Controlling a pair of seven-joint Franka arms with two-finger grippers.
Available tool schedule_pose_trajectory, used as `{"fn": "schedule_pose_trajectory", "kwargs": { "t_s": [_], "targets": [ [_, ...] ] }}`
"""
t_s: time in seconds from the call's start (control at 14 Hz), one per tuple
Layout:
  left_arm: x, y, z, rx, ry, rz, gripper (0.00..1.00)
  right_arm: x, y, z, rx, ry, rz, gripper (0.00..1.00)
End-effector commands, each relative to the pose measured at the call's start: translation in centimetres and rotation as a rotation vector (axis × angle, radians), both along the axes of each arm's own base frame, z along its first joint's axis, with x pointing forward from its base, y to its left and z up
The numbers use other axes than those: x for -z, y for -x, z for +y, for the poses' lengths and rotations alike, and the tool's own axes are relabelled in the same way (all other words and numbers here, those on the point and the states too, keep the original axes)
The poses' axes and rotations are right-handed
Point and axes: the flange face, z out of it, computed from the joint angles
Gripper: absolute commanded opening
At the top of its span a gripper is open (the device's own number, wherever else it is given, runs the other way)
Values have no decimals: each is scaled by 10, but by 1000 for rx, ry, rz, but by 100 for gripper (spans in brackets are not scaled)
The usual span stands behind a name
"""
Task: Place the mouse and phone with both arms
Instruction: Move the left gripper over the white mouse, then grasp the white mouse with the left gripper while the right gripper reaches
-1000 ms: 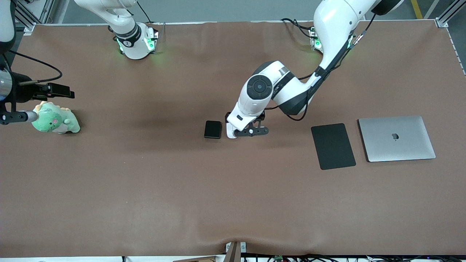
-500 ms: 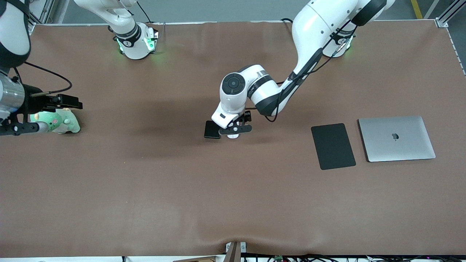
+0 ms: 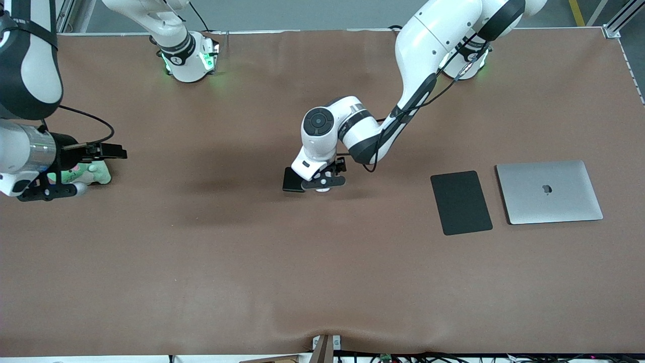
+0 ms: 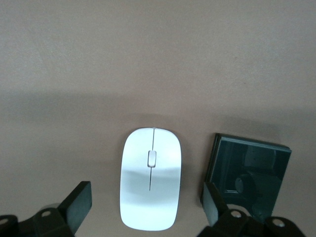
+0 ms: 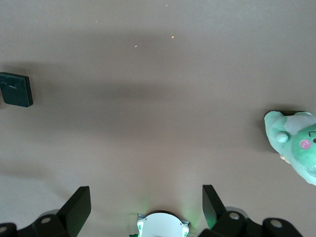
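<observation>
The left gripper (image 4: 148, 210) is held spread over the white mouse (image 4: 150, 178), apparently for grasping; the black phone (image 4: 247, 173) lies just beside the mouse. The right gripper (image 5: 145, 210), also spread, is held over bare table near a green plush toy (image 5: 296, 148), well apart from the mouse.

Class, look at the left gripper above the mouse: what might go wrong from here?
1. The left gripper is open over the mouse, and one finger sits beside the phone; descending may knock it.
2. The glossy, rounded mouse may slip when squeezed.
</observation>
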Motion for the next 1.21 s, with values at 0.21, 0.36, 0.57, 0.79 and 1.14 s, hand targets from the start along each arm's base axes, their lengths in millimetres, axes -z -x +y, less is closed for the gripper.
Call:
{"fn": "schedule_pose_trajectory", "kwargs": {
  "t_s": [0.21, 0.36, 0.57, 0.79, 1.14],
  "targets": [
    [-7, -8, -4, 4, 1, -43, 100, -2, 0, 50, -10, -35, 11, 100],
    [-7, -8, -4, 7, -1, -46, 100, -1, 2, 64, 18, -27, 21, 100],
    [-5, -7, -4, 9, -4, -46, 100, -1, 3, 71, 32, -21, 24, 100],
    [4, -1, -7, 21, -12, -35, 100, 7, 5, 71, 36, -32, 45, 100],
    [19, 2, -5, 41, -35, -33, 100, 8, 7, 80, 53, -46, 56, 100]
  ]
}}
